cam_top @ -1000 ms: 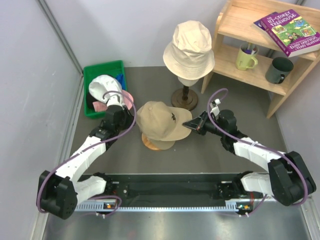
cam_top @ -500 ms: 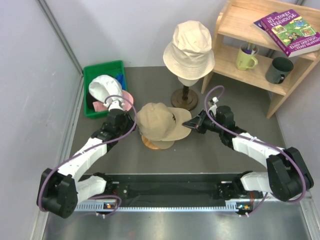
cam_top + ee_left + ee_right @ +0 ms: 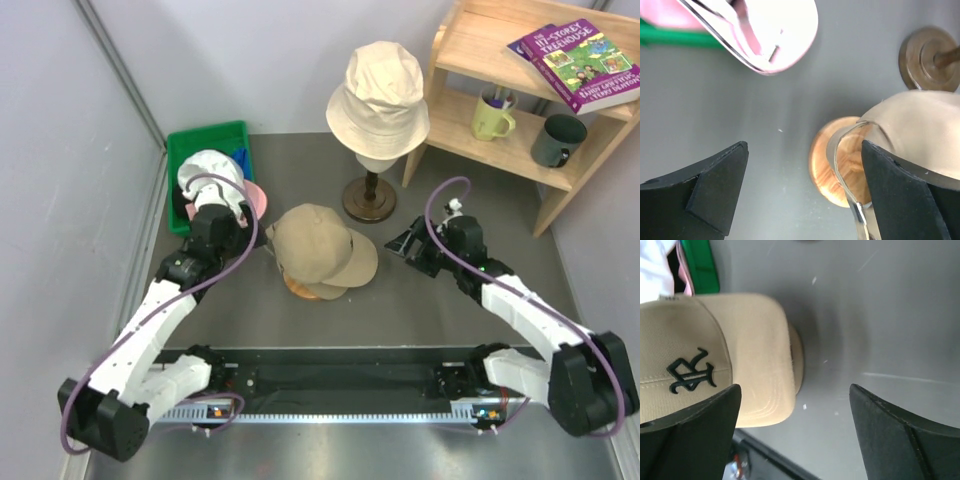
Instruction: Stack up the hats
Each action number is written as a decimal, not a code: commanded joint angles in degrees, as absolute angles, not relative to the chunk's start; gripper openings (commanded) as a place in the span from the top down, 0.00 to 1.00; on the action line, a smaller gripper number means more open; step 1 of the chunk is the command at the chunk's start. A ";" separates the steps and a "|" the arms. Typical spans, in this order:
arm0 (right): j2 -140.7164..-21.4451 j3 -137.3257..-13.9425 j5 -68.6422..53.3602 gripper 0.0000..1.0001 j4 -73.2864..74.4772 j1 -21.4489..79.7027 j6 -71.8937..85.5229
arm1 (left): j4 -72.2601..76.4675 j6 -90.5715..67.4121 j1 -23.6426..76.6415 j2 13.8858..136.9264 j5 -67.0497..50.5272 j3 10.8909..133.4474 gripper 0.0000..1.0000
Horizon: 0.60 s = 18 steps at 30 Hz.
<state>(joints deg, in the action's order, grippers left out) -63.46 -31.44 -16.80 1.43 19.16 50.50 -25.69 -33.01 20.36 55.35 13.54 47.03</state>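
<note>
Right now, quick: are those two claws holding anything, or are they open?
Left gripper: open, holding nothing.
Right gripper: open, holding nothing.

Green bin (image 3: 205, 131), wooden shelf (image 3: 478, 45), purple book (image 3: 580, 62)

Matt woven cloth on the tan cap (image 3: 315, 245), smooth wood on the stand (image 3: 822, 161) beneath; ten o'clock, a shiny green plastic bin (image 3: 205, 133).

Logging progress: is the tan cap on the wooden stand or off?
On. The tan cap covers the wooden stand; only the stand's base shows beneath.
</note>
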 commanded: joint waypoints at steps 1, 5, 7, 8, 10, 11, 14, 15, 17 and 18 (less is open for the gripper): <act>-57.23 -34.45 -8.89 0.11 9.04 16.53 45.01 | -35.32 -27.35 20.13 51.77 22.75 55.45 0.01; -53.18 -36.20 -4.23 0.11 11.16 15.65 42.28 | -40.07 -21.28 18.73 55.54 30.22 62.65 0.01; -52.82 -36.74 -3.60 0.11 11.25 15.65 41.84 | -39.47 -18.38 16.54 59.82 30.33 67.13 0.01; -52.91 -37.35 -3.34 0.11 11.16 15.56 41.57 | -38.77 -17.76 13.48 61.33 29.45 68.45 0.01; -53.52 -38.40 -3.43 0.12 10.90 15.56 41.22 | -35.96 -17.05 10.21 66.15 25.33 71.88 0.01; -54.40 -38.84 -3.43 0.12 10.90 15.56 40.96 | -34.90 -17.05 7.67 67.92 23.92 73.03 0.01; -55.72 -40.43 -3.52 0.12 10.28 15.47 40.52 | -31.91 -17.14 4.67 74.95 21.19 76.89 0.01; -55.98 -40.86 -3.43 0.12 9.85 15.29 40.34 | -30.86 -17.66 4.05 78.28 20.49 78.73 0.01; -56.95 -41.92 -3.52 0.12 9.41 14.94 39.90 | -29.80 -18.19 2.99 81.02 18.64 80.24 0.01; -57.30 -42.27 -3.52 0.12 9.23 14.85 39.73 | -29.27 -18.63 2.73 83.38 18.28 81.20 0.02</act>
